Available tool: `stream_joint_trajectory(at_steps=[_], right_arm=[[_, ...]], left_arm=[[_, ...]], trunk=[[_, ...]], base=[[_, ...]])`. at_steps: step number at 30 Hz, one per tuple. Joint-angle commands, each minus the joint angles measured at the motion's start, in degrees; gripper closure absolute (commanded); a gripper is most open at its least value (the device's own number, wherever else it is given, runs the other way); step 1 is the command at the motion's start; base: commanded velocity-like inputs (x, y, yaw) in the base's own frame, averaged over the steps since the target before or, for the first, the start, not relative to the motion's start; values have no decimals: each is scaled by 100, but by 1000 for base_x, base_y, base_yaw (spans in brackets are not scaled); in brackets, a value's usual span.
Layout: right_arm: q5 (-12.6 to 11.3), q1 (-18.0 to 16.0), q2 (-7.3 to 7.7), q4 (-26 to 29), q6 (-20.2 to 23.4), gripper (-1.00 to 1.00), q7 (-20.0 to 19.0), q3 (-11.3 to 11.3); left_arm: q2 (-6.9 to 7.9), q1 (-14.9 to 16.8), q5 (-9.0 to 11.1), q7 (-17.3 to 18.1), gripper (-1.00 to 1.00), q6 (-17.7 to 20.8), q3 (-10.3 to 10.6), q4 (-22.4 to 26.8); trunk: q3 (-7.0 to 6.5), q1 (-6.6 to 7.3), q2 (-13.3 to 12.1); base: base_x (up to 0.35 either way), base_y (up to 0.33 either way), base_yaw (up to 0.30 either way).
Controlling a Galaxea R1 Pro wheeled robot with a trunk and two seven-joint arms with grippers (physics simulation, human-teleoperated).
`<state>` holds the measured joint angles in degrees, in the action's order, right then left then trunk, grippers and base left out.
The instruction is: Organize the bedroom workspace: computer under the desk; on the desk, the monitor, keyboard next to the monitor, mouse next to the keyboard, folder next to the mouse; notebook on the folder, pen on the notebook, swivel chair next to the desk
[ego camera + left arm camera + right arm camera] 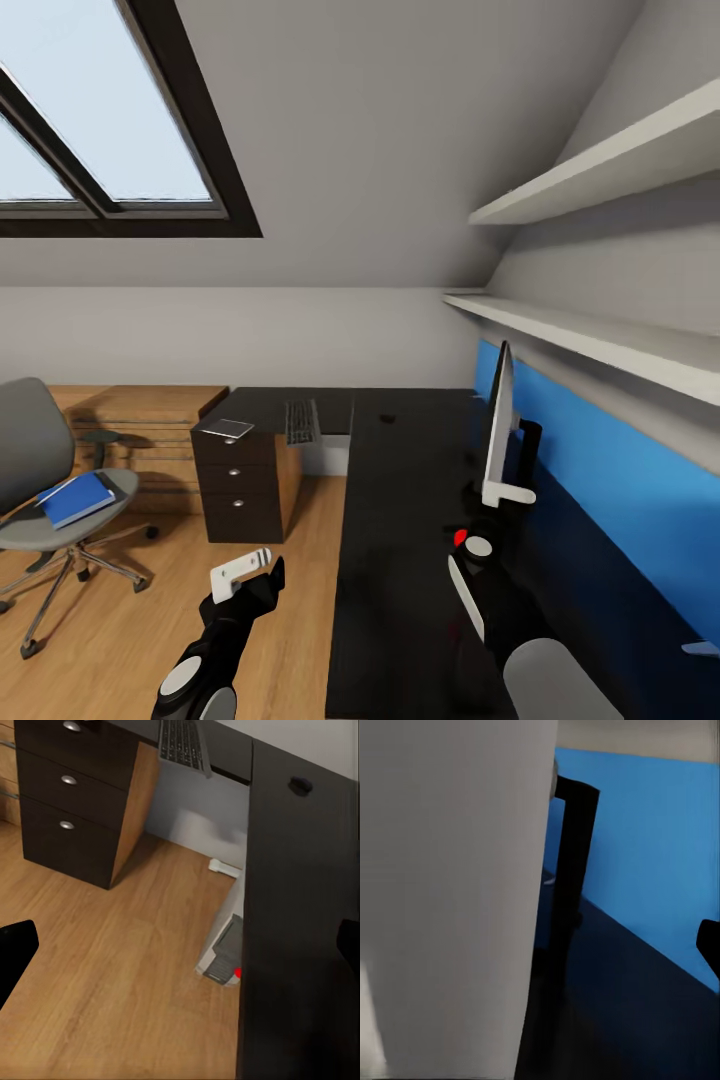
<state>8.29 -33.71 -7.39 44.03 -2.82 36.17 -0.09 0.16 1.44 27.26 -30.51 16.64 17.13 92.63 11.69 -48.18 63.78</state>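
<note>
Two white wall shelves (600,175) run above a blue wall panel (620,480); a wooden dresser (140,420) stands far from that panel.

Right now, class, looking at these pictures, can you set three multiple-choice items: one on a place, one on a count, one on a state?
1. Where does the folder lie?
A. on a wall shelf
B. on the swivel chair seat
C. on the floor

2. How many drawers has the dark drawer unit?
A. two
B. three
C. five

3. How is the monitor?
A. upright on the desk
B. lying face down
C. hanging from the wall

Key: 1 B, blue cover rests on the grey seat; 2 B, three knobs, one above another; 3 A, it stands on its black stand.
</note>
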Motion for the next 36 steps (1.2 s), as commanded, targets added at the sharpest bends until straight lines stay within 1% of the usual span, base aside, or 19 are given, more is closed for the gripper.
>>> stream_joint_trajectory(at_steps=[1,5,10,20,29,36], right_arm=[[-3,-4,0,-8,-14,-100,22,-8],[-3,-4,0,-8,-13,-100,20,-8],[3,-4,-4,-15,-16,-100,15,-2],[1,-4,-7,-12,-17,-100,13,0],[0,-4,-3,-9,-21,-100,5,0],[2,-4,0,-8,-33,-100,-19,32]], left_arm=[[2,5,34,-43,-100,17,4,10],[2,5,34,-43,-100,20,-6,10],[2,5,34,-43,-100,23,-16,10],[2,5,34,-43,-100,23,-8,10],[2,5,34,-43,-100,23,1,10],[2,5,34,-43,-100,23,-5,10]], trunk=[[8,-1,5],[8,-1,5],[8,-1,5],[8,-1,5],[8,-1,5],[8,-1,5]], base=[[0,-286,0],[0,-177,0],[-4,-15,0],[-124,-105,0],[-43,-233,0],[-1,-124,0]])
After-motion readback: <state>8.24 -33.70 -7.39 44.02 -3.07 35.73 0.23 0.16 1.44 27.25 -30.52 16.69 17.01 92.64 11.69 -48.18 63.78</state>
